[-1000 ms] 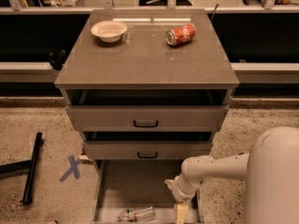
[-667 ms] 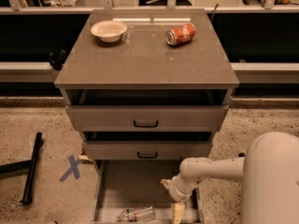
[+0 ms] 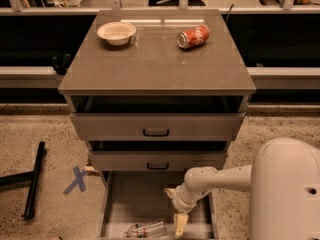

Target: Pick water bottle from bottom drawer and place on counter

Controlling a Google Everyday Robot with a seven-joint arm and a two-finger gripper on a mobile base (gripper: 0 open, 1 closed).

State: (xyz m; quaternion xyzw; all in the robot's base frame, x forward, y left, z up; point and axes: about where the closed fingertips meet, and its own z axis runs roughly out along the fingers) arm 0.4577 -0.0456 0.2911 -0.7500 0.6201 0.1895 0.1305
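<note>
Leftward, toward the bottle (image 3: 146, 229), is where the gripper (image 3: 180, 225) has slid over the past second; the bottle itself has not shifted. It lies on its side at the front of the open drawer (image 3: 131, 200), on the grey floor, near the lower edge of the view and partly cut off by it. The gripper hangs inside the drawer just beside the bottle's right end, pointing down, not touching it; its jaws are wide apart.

The step in hand looks like the approach to the grasp. To do it well, the gripper should centre over the bottle's middle, jaws set across its width, and come down low enough to close on the body, since a round bottle lying flat will likely roll if nudged from one side. Above, the counter (image 3: 150, 64) carries a bowl (image 3: 116, 32) and a can (image 3: 193, 36), with bare surface between and in front of them for the bottle.
</note>
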